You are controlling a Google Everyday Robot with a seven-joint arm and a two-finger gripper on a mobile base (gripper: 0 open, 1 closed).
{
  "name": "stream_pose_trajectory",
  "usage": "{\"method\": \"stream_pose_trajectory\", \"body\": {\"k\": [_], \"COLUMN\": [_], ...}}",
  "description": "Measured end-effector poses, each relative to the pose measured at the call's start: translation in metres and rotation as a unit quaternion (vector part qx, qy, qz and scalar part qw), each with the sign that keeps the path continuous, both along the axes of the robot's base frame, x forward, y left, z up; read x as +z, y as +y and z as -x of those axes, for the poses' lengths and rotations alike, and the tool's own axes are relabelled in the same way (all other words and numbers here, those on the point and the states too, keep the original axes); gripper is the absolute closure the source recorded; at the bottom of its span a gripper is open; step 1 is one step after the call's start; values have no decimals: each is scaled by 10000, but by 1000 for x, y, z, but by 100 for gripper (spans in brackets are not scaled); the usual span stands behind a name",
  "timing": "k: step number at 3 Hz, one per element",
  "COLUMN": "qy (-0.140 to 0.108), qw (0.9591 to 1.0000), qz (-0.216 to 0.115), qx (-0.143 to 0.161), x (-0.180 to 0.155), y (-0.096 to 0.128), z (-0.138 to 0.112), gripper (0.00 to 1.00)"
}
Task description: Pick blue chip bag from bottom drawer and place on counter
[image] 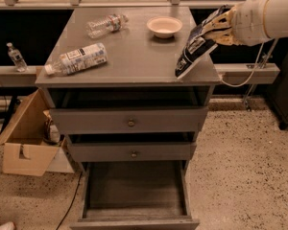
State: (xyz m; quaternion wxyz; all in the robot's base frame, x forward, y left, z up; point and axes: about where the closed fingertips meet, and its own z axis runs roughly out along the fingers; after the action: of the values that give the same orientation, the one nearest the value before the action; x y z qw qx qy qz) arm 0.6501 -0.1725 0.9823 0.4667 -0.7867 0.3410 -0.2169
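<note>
Pincer gripping blue chip bag, over counter right edge

Soft overhead light falls on the counter and leaves a dull sheen on its grey top, while the open bottom drawer and the recesses behind the cabinet sink into shadow. The gripper, at upper right above the counter's right edge and clamped on the blue chip bag, shows pale and bright. The whole frame is slightly soft.
</note>
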Motion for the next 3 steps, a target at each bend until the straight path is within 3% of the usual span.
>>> {"method": "stream_pose_trajectory", "body": {"k": [2, 3], "qy": [362, 513], "qw": [9972, 9956], "qz": [-65, -73], "qx": [-645, -779], "x": [-38, -53], "y": [24, 37], "z": [-60, -85], "gripper": [100, 83]}}
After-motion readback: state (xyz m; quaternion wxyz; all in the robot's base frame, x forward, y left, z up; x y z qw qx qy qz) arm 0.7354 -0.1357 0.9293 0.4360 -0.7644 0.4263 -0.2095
